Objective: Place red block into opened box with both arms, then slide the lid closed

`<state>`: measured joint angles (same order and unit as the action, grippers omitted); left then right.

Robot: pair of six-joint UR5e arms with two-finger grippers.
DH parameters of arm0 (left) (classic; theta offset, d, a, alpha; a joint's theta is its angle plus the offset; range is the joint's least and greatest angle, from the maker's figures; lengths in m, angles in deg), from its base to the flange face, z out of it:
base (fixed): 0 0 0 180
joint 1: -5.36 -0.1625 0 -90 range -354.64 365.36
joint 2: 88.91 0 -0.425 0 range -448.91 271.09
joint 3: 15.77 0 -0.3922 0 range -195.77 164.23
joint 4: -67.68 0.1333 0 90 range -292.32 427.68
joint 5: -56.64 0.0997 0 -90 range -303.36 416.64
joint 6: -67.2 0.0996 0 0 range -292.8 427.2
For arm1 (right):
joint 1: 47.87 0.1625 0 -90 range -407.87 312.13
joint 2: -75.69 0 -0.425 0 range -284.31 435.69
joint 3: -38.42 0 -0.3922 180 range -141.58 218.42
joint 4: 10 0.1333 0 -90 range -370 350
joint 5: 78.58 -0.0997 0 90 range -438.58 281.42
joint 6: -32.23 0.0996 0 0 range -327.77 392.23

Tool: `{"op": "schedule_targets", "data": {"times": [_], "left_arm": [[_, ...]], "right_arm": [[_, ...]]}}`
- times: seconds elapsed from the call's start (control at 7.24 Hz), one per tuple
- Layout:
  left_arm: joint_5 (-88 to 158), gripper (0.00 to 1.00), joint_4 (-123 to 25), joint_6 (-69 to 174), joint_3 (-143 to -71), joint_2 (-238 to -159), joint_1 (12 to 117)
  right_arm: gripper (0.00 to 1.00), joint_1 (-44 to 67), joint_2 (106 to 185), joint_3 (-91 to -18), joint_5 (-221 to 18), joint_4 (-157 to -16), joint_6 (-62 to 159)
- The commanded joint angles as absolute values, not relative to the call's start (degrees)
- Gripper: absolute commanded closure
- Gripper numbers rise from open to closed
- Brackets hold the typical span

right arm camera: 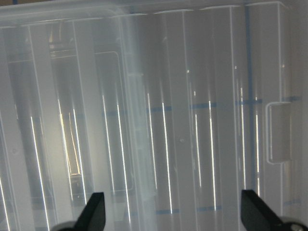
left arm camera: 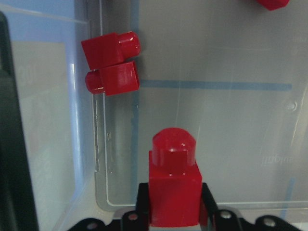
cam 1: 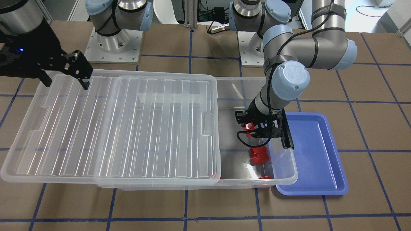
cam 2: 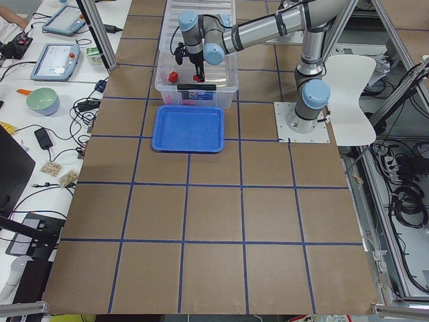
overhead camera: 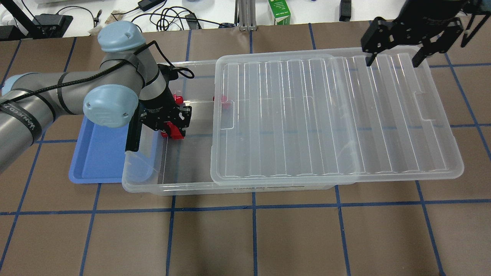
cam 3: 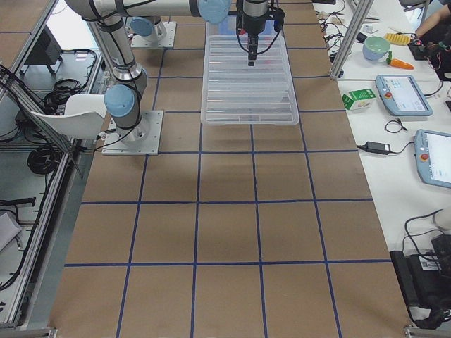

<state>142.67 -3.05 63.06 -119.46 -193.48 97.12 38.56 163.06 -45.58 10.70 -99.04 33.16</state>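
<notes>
1. Blue tray [overhead camera: 96, 157]: shallow, smooth plastic, at 9 o'clock of the box [overhead camera: 147, 184]. The box's end overlaps the tray's edge.
2. Left gripper [overhead camera: 173, 130]: jaws clenched on the red block [left arm camera: 173, 185], held over the box's uncovered left end. In the wrist view the block's long axis runs 6 to 12 o'clock. The rounded stub points to 12 and the squarish body sits between the jaws.
3. Loose red blocks [left arm camera: 111, 62]: two lie side by side on the box floor against the wall, at 11 o'clock of the held one. A third red block [overhead camera: 224, 100] lies at the lid's edge.
4. Box: clear and translucent, long axis 9 to 3 o'clock on the brown, blue-taped tabletop [overhead camera: 253, 237].
5. Lid [overhead camera: 326, 115]: translucent with parallel ribs. It covers all but the box's left end and overhangs at 3 o'clock.
6. Right gripper [overhead camera: 393, 63]: jaws released and spread wide over the lid's far edge. It touches nothing.
</notes>
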Motion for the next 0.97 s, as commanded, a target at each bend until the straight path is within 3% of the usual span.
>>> {"op": "schedule_targets", "data": {"times": [0.0, 0.83], "left_arm": [[142.68, 1.0, -1.14, 63.16, -120.36, -196.39, 97.12], [139.34, 1.0, 2.99, 63.08, -120.45, -201.94, 97.12]], "right_arm": [[0.0, 41.95, 161.82, -45.7, 10.89, -100.45, 35.83], [0.0, 41.95, 161.82, -46.14, 10.8, -100.36, 34.78]]}}
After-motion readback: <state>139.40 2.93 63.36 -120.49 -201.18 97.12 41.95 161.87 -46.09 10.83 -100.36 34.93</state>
